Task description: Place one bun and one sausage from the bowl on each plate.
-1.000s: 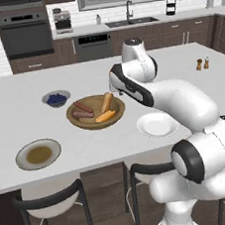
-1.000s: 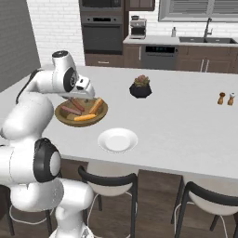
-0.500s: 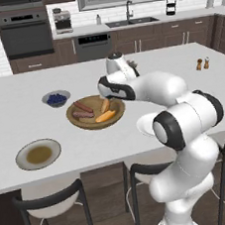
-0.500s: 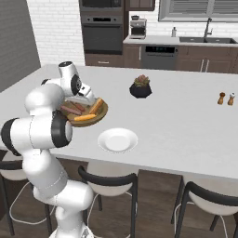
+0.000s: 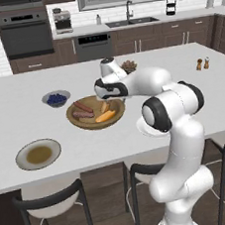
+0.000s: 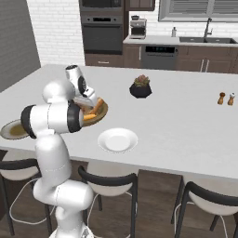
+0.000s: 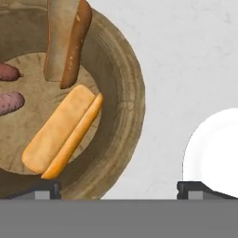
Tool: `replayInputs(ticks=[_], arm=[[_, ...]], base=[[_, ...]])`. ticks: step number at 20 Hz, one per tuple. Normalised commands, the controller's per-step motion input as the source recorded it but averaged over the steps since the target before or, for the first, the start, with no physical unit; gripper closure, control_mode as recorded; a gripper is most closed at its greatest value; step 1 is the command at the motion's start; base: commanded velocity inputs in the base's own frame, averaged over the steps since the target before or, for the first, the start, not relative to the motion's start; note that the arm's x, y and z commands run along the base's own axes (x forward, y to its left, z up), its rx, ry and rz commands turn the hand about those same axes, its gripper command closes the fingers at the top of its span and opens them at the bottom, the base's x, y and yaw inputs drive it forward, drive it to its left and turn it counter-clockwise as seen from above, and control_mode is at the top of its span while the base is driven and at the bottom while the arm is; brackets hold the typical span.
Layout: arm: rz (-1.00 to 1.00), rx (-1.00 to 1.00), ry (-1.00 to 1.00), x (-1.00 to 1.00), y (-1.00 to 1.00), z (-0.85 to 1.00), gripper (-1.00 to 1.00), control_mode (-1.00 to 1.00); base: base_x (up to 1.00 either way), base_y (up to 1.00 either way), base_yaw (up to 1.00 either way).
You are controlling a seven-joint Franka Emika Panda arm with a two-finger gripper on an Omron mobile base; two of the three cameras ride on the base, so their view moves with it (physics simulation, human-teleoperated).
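Wooden bowl holding two buns and two sausages, open hand hovering above.
Berry bowl, potted succulent and two shakers standing around; two plates waiting.

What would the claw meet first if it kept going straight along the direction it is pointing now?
Probably the near rim of the wooden bowl, or the bare counter beside it: the open claw straddles that spot, between the light bun and the white plate. Depth is unclear.

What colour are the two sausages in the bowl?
The sausages are reddish-brown, clearest in the hand view, lying in the tan bowl.
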Motion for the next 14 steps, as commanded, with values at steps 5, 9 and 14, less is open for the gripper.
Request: replayInputs(ticks=[5,9,14], arm=[[-0.02,0.0,0.0,0.35,0.05,-0.36,-1.0,-1.0],[-0.01,0.0,0.02,0.32,0.07,-0.41,-1.0,-1.0],[-0.01,0.0,0.0,0.31,0.01,-0.29,-1.0,-1.0]], base=[[0.0,0.0,0.0],[0.0,0.0,0.0],[0.0,0.0,0.0]])
